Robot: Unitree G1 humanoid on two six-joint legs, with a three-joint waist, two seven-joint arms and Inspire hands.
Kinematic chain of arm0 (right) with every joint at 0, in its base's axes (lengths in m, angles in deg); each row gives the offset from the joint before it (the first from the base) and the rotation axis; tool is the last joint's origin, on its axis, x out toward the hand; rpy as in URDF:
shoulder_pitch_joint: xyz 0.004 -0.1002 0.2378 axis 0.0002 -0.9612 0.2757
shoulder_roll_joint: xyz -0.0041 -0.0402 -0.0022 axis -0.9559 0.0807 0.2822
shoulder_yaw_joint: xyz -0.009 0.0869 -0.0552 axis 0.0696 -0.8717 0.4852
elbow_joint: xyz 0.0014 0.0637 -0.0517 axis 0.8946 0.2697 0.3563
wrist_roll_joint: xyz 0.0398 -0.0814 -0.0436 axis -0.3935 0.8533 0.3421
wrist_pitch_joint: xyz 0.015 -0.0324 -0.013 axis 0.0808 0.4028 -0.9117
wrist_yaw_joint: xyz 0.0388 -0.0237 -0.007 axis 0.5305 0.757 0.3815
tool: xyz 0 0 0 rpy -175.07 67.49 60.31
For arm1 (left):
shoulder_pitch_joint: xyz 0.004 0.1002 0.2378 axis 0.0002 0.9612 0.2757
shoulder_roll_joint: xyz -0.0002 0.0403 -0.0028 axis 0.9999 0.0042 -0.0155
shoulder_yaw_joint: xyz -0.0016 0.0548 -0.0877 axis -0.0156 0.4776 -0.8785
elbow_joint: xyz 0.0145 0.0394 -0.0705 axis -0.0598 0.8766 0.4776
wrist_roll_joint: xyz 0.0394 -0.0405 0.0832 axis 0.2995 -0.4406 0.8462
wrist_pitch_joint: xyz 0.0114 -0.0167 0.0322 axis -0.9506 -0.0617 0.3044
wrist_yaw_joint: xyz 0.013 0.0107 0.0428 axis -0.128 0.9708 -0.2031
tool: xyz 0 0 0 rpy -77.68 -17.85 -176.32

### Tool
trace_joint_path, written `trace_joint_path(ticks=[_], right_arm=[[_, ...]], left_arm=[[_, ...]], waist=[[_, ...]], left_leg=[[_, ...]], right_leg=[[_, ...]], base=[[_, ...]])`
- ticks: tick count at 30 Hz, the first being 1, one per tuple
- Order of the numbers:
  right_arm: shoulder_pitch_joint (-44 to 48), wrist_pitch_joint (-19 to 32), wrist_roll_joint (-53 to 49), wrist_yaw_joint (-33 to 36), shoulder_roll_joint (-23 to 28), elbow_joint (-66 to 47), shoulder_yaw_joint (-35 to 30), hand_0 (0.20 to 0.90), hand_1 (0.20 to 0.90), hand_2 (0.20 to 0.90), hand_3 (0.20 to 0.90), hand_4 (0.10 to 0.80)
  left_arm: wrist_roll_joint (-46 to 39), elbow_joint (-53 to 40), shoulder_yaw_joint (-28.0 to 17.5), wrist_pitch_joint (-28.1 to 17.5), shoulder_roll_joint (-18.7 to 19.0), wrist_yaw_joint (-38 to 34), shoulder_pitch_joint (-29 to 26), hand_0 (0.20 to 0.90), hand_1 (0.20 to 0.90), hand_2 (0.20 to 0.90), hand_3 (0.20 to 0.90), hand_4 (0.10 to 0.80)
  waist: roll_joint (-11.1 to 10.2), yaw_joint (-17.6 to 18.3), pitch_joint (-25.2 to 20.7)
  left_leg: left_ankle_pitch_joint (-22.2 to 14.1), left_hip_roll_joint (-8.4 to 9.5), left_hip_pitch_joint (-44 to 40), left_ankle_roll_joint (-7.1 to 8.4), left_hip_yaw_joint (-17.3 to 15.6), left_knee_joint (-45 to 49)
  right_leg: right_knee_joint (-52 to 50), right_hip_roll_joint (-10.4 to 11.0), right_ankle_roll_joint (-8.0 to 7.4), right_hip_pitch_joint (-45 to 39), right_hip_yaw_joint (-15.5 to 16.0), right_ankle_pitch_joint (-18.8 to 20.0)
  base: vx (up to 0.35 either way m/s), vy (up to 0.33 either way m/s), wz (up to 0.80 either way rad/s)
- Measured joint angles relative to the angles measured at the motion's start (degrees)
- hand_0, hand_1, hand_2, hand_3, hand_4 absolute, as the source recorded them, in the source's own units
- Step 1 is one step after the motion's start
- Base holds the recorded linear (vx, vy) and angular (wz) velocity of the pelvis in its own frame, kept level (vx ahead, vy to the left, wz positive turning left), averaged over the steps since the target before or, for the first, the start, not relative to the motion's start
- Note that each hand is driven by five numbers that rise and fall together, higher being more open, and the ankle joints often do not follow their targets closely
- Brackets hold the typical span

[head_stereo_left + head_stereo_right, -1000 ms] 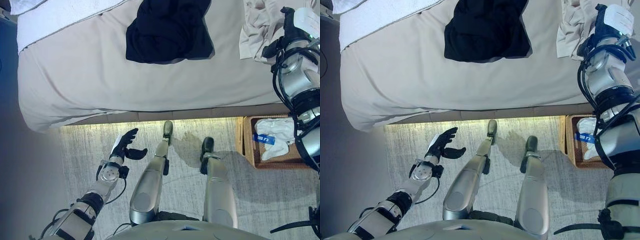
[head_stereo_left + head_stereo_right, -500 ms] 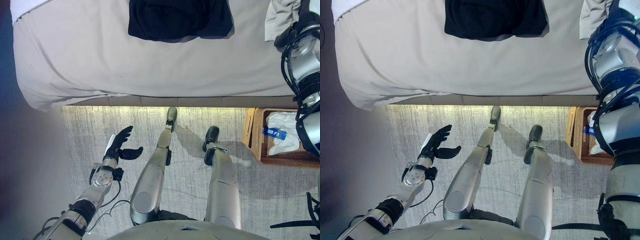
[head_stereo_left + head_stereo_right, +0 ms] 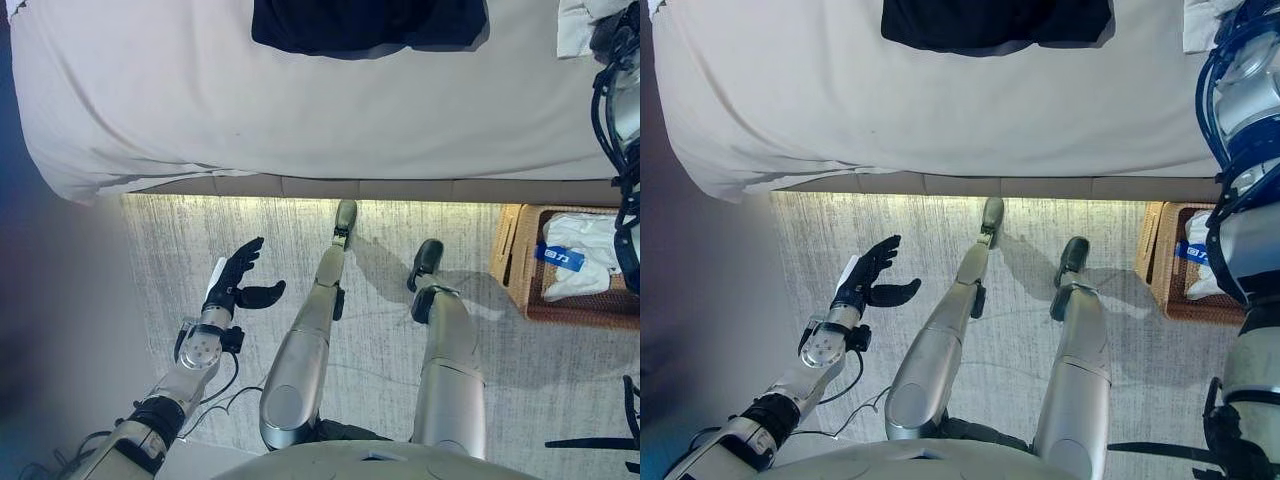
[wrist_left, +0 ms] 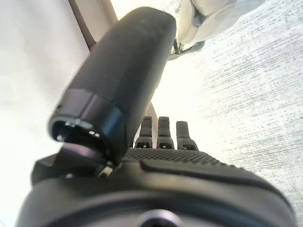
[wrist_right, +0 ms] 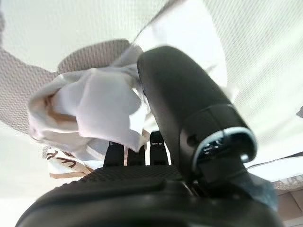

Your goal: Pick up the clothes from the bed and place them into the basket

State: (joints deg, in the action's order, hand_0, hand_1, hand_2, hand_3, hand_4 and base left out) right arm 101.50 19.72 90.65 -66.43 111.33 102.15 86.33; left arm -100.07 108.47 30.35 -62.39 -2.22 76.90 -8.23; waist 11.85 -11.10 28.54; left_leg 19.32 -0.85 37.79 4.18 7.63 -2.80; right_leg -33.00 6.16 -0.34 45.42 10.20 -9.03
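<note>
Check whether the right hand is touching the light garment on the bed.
Touching. The right wrist view shows the right hand with the light garment bunched against its fingers and thumb.

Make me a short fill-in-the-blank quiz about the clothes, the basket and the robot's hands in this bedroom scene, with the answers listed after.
1. The dark garment lies on the ____.
2. The wicker basket stands on the floor and already holds a ____ cloth with a blue tag.
3. The left hand hovers over the rug with its fingers ____, holding nothing.
4. In its wrist view, the right hand has its fingers curled on a ____-coloured garment.

Answers: bed; white; open; light
</note>
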Motion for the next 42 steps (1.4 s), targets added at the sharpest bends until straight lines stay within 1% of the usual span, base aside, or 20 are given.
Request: trace_joint_path(ticks=[6, 9, 12, 15, 18, 21, 24, 27, 30, 33, 35, 38, 39, 40, 41, 42], right_arm=[[-0.7, 0.1, -1.0, -1.3, 0.0, 0.1, 0.0, 0.3, 0.3, 0.3, 0.2, 0.1], [-1.4, 1.2, -1.1, -1.8, -0.1, 0.8, 0.0, 0.3, 0.3, 0.3, 0.2, 0.1], [-1.4, 2.6, -1.1, -2.8, 0.0, 0.9, -0.1, 0.3, 0.3, 0.3, 0.2, 0.1], [-1.4, 3.5, -1.0, -2.9, 0.2, 0.9, -0.1, 0.3, 0.3, 0.3, 0.2, 0.1], [-1.5, 4.2, -1.1, -3.0, 0.4, 1.9, -0.2, 0.3, 0.3, 0.3, 0.2, 0.1], [-1.8, 4.7, -1.8, -2.9, 1.9, 1.8, -0.7, 0.3, 0.3, 0.3, 0.2, 0.1], [-2.6, 4.8, -3.4, -2.8, 3.4, 1.4, -2.4, 0.3, 0.3, 0.3, 0.2, 0.1], [-3.1, 5.2, -6.0, -2.8, 4.6, 1.2, -3.2, 0.3, 0.3, 0.3, 0.2, 0.1], [-5.2, 6.2, -8.2, -2.8, 5.4, 0.4, -5.9, 0.3, 0.3, 0.3, 0.2, 0.1], [-7.8, 7.5, -8.4, -2.8, 7.6, -2.1, -7.1, 0.3, 0.3, 0.3, 0.2, 0.1], [-8.3, 7.6, -9.4, -2.9, 8.9, -3.5, -7.3, 0.3, 0.3, 0.3, 0.2, 0.1], [-11.5, 9.2, -10.1, -2.9, 10.1, -6.0, -10.1, 0.3, 0.3, 0.3, 0.2, 0.1], [-12.0, 9.4, -10.1, -2.9, 10.5, -6.5, -10.4, 0.3, 0.3, 0.3, 0.2, 0.1], [-12.8, 10.3, -10.1, -3.0, 11.2, -7.0, -11.5, 0.3, 0.3, 0.3, 0.2, 0.1], [-12.9, 10.6, -10.1, -3.0, 11.6, -7.1, -12.0, 0.3, 0.3, 0.3, 0.2, 0.1], [-12.9, 11.2, -10.1, -3.1, 12.5, -7.2, -12.0, 0.3, 0.3, 0.3, 0.2, 0.1]], left_arm=[[0.0, 0.3, -0.2, 0.0, 0.3, 0.0, 0.0, 0.9, 0.9, 0.9, 0.9, 0.8], [0.0, 0.5, -0.2, 0.0, 0.4, 0.3, 0.0, 0.9, 0.9, 0.9, 0.9, 0.8], [0.0, 0.4, -0.2, 0.2, 1.3, 1.1, 0.0, 0.9, 0.9, 0.9, 0.9, 0.8], [0.0, 0.4, -0.2, 0.2, 1.7, 1.1, 0.1, 0.9, 0.9, 0.9, 0.9, 0.8], [0.0, 0.5, -0.3, 1.8, 1.8, 1.6, 0.1, 0.9, 0.9, 0.9, 0.9, 0.8], [0.0, 0.5, -0.3, 2.6, 1.8, 2.0, 0.4, 0.9, 0.9, 0.9, 0.9, 0.8], [0.1, 0.5, -0.3, 2.7, 1.8, 2.1, 0.4, 0.9, 0.9, 0.9, 0.9, 0.8], [0.1, 0.7, -0.5, 2.7, 1.8, 2.1, 0.4, 0.9, 0.9, 0.9, 0.9, 0.8], [0.3, 1.3, -1.2, 2.7, 1.7, 2.2, 0.2, 0.9, 0.9, 0.9, 0.9, 0.8], [0.5, 1.8, -3.0, 2.7, 1.8, 2.2, -0.3, 0.9, 0.9, 0.9, 0.9, 0.8], [0.7, 2.3, -4.3, 3.0, 1.8, 2.3, -0.6, 0.9, 0.9, 0.9, 0.9, 0.8], [1.5, 4.5, -5.2, 3.9, 1.8, 2.8, -0.9, 0.9, 0.9, 0.9, 0.9, 0.8], [1.8, 4.9, -5.3, 3.9, 1.8, 2.9, -0.9, 0.9, 0.9, 0.9, 0.9, 0.8], [2.3, 5.7, -6.0, 4.2, 1.8, 3.4, -0.8, 0.9, 0.9, 0.9, 0.9, 0.8], [2.9, 6.5, -6.5, 4.2, 1.8, 3.5, -0.7, 0.9, 0.9, 0.9, 0.9, 0.8], [3.0, 7.5, -6.7, 4.2, 1.7, 3.6, -0.9, 0.9, 0.9, 0.9, 0.9, 0.8]], waist=[[0.0, 0.1, 0.0], [0.0, 0.1, 0.0], [0.0, 0.5, 0.0], [0.0, 0.8, 0.0], [0.0, 1.7, 0.0], [-0.1, 2.1, 0.1], [-0.2, 2.3, 0.1], [-0.4, 2.7, 0.3], [-1.1, 3.6, 0.5], [-2.6, 4.4, 0.4], [-4.0, 5.0, 0.3], [-6.3, 5.8, -0.2], [-6.7, 6.1, -0.5], [-7.4, 6.4, -0.8], [-8.1, 6.8, -1.3], [-8.6, 7.0, -1.5]], left_leg=[[0.0, 0.05, -2.4, 0.03, 0.0, 1.1], [-0.4, 0.01, -5.7, -0.13, -0.1, 1.1], [-1.1, -0.11, -8.5, -0.54, -0.2, 1.0], [-2.0, -0.15, -10.1, -0.23, -0.6, 1.0], [-2.2, -0.15, -11.5, -0.27, -0.7, 0.9], [-2.4, -0.39, -12.9, -0.61, -0.8, 0.6], [-2.8, -0.77, -14.0, -0.87, -0.9, 0.4], [-3.0, -0.87, -15.7, -1.54, -1.5, 0.5], [-3.4, -0.96, -18.8, -2.04, -1.7, 0.4], [-4.0, -0.99, -20.9, -2.73, -2.1, 0.3], [-4.5, -1.13, -22.4, -2.92, -2.8, 0.2], [-6.2, -1.17, -26.3, -2.8, -3.5, 0.0], [-6.7, -1.2, -26.8, -2.62, -3.6, 0.0], [-7.0, -1.17, -27.7, -2.71, -4.0, 0.0], [-7.3, -1.16, -28.3, -2.72, -4.4, -0.1], [-7.4, -1.15, -29.2, -2.77, -4.6, -0.4]], right_leg=[[1.3, -0.1, 0.0, -3.6, 0.2, 0.0], [2.3, -0.1, -0.01, -7.2, 0.2, 0.0], [3.2, -0.3, -0.03, -10.3, 0.2, 0.0], [3.4, -0.2, -0.04, -11.7, -0.2, 0.0], [4.1, -0.3, 0.02, -13.4, -0.2, 0.4], [5.1, -0.5, -0.05, -15.0, -0.3, 0.6], [6.7, -0.9, -0.33, -16.8, -0.2, 1.0], [8.0, -1.0, -0.51, -19.0, -0.3, 1.5], [10.2, -1.2, -0.92, -23.2, -0.2, 1.9], [12.2, -1.5, -1.34, -26.0, -0.3, 2.3], [14.0, -1.8, -1.51, -28.0, -0.6, 2.8], [17.5, -2.0, -1.75, -32.7, -1.8, 3.3], [18.2, -2.0, -1.75, -33.5, -1.9, 3.3], [19.5, -2.1, -2.15, -35.0, -2.0, 3.6], [20.5, -2.3, -2.17, -36.0, -2.2, 3.9], [22.0, -2.6, -2.43, -37.4, -2.6, 4.9]], base=[[0.0, 0.005, 0.0], [0.0, 0.0, 0.0], [0.001, 0.01, -0.03], [0.002, -0.003, -0.06], [0.013, -0.028, -0.01], [0.014, -0.039, -0.03], [0.017, -0.004, -0.03], [0.049, 0.025, -0.05], [0.047, 0.035, -0.01], [0.076, 0.021, -0.04], [0.125, 0.029, -0.14], [0.141, 0.033, -0.16], [0.132, 0.021, -0.06], [0.113, 0.012, -0.09], [0.138, 0.019, -0.11], [0.122, 0.023, -0.14]])
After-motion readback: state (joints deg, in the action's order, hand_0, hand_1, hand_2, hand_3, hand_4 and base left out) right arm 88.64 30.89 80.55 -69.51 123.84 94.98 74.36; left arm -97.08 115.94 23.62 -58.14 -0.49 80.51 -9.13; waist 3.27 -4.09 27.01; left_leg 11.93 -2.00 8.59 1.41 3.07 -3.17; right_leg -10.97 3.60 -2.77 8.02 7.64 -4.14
